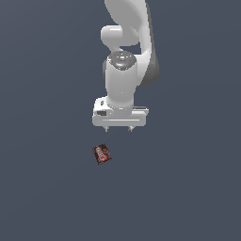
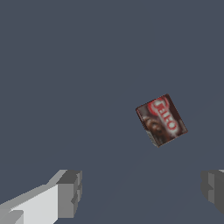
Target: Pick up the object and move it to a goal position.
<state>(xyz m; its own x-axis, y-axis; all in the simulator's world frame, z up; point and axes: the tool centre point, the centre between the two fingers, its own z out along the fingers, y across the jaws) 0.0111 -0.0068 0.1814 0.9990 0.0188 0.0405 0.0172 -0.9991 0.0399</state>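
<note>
**Box lies free on the floor, gripper spread wide above it**

Flat slate-grey ground (image 1: 47, 188) fills both views, unbroken, with no edges or markings to break it up. Over it hangs the white Panda arm (image 1: 123, 80), pointing straight down, and at its tip the gripper (image 1: 118, 128) has its two short fingers set well apart — jaws released, nothing between them.

And there's the object (image 1: 101, 154): a small flat box, dark red-brown with a red and white label, lying on the ground and turned at an angle to the gripper's bar. In the exterior view it sits below the gripper and toward the exterior view's left, near the finger on that side but clear of it. No contact, a plain gap of grey between box and fingertips.

Now the wrist view, and here the detail comes through. The object (image 2: 161, 120) shows its printed face up, white lettering on a red patch over a dark brown picture, with a thin pale side edge just visible. Both grey fingertips (image 2: 69, 194) poke into frame, far apart, and the box lies off from the line between them rather than in the gap.

What the exterior view adds is the whole arm and its upright stance; the wrist view shows only the fingertips, but reads the label.
</note>
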